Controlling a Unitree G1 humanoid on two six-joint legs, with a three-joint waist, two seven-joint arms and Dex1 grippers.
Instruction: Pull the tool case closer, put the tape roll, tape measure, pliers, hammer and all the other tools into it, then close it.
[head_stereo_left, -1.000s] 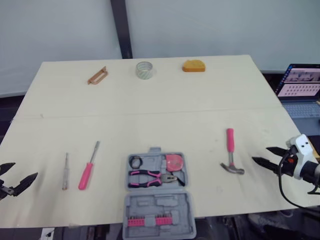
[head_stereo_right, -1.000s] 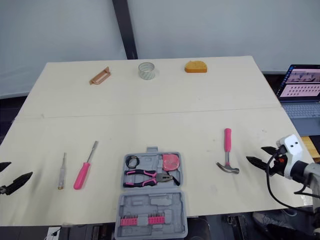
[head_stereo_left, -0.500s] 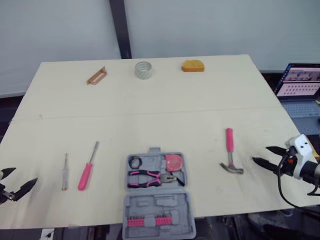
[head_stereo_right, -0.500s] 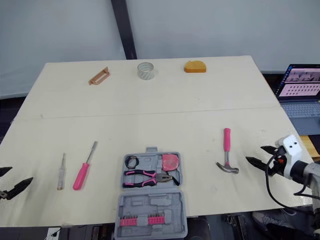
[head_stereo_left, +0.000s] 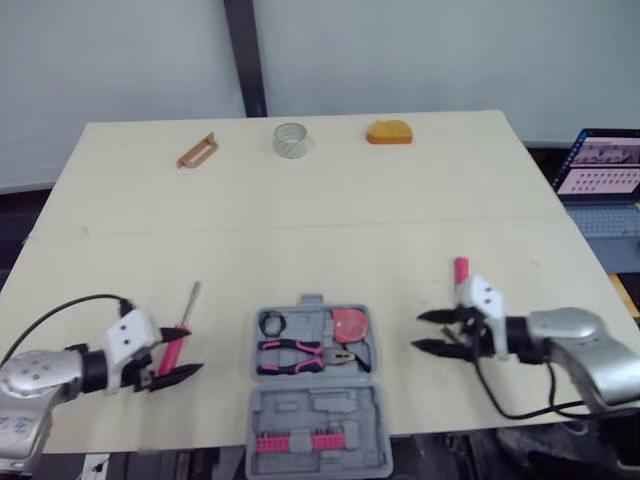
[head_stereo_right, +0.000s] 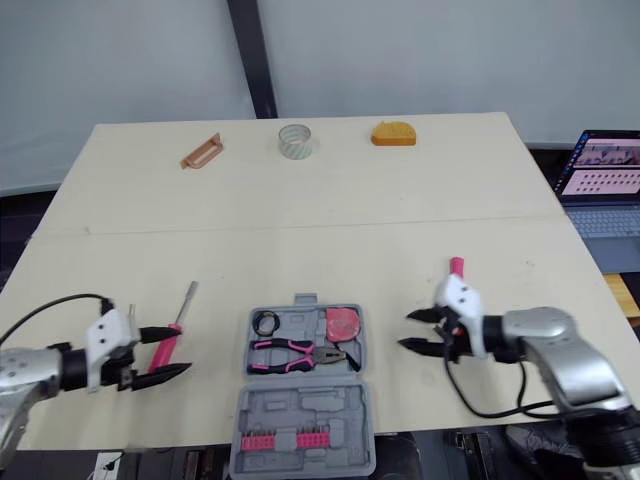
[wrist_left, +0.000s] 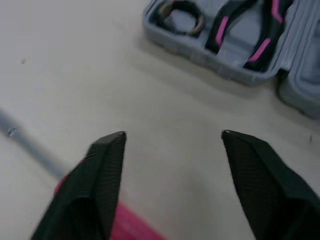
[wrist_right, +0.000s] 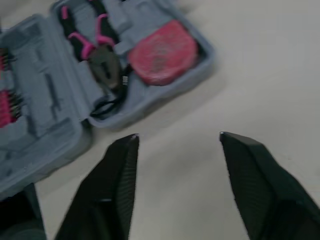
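Pink-handled screwdriver (head_stereo_right: 163, 352) is lying near the table's (head_stereo_left: 400, 200) front left, and the left gripper (head_stereo_left: 195, 349) is hovering right over its handle, fingers spread wide and grasping nothing. The grey tool case (head_stereo_left: 300, 412) is sitting open at the front centre, holding pliers (head_stereo_left: 300, 355) and a round pink tool (head_stereo_left: 348, 323). The right gripper (head_stereo_left: 416, 332), likewise gaping empty, is hanging just beside the case, over the hammer (head_stereo_left: 460, 270).

Head views overlook table (head_stereo_left: 300, 220); wrist views face case (wrist_right: 50, 115).
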